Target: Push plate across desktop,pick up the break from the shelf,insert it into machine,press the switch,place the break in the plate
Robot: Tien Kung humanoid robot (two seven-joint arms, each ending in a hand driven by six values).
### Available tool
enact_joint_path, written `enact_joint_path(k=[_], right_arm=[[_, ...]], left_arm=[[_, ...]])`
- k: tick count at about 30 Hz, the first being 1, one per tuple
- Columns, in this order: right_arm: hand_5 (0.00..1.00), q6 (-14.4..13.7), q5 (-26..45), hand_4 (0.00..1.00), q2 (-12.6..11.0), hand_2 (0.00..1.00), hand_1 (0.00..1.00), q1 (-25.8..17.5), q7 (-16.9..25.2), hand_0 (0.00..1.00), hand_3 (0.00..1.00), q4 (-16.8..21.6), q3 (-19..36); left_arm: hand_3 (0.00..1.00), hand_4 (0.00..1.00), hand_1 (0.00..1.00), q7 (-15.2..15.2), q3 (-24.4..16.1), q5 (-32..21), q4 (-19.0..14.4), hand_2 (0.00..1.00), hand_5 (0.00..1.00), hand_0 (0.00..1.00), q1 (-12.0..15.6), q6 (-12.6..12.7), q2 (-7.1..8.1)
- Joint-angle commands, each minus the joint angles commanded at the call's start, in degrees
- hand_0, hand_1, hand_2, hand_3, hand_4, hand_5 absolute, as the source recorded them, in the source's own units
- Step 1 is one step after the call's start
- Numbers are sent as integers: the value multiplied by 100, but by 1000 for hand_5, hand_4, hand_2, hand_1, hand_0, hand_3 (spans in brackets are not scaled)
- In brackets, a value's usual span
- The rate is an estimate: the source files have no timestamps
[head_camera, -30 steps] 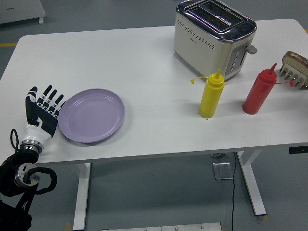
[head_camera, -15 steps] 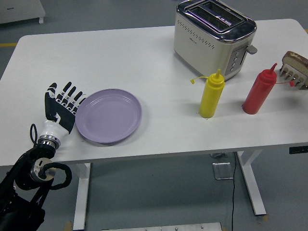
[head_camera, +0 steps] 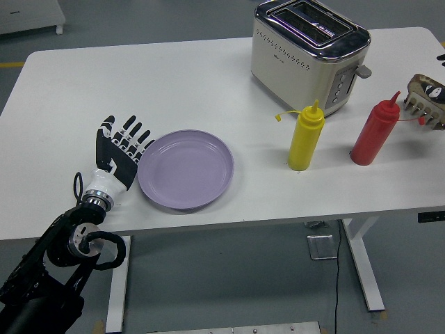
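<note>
Right now the left robot hand (head_camera: 119, 152) has its fingers spread flat, upright like a paddle, w/ its little-finger edge against the left rim of the purple plate (head_camera: 185, 169) — a flat palm suits shoving, not gripping, so nothing is grasped. Plate lies near the tabletop (head_camera: 139, 90) front edge, left of centre, well apart from everything else. Judging by the task, it's being slid right so it ends up nearer the toaster (head_camera: 309, 52) at the far edge. Yellow bottle (head_camera: 306, 136) and red bottle (head_camera: 375, 130) stand between, toward the right. Bread rack (head_camera: 425, 100) sits at the right edge; something dark shows at it, prob. the right robot hand, can't tell its state.
</note>
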Motion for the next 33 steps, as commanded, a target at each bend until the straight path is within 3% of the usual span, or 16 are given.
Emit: enact_joint_path(k=[11, 12, 17, 18, 33], right_arm=[[351, 115, -330, 720, 19, 774, 774, 430, -193, 796, 795, -446, -395], [354, 118, -368, 726, 20, 678, 694, 464, -211, 694, 748, -485, -425], [354, 132, -600, 726, 37, 678, 694, 630, -288, 694, 748, -691, -573], [348, 134, -649, 722, 43, 621, 628, 664, -305, 614, 701, -737, -604], [306, 83, -1090, 681, 116, 556, 557, 959, -334, 536, 638, -1234, -1020]], left_arm=[[895, 629, 906, 0, 270, -85, 16, 974, 998, 851, -175, -9, -103], [896, 629, 906, 0, 291, -91, 16, 974, 998, 851, -187, -9, -109], [896, 629, 906, 2, 394, -118, 21, 974, 998, 851, -243, -11, -141], [896, 631, 906, 2, 416, -124, 22, 974, 998, 853, -256, -12, -147], [895, 631, 906, 2, 485, -159, -36, 973, 998, 853, -319, -2, -207]])
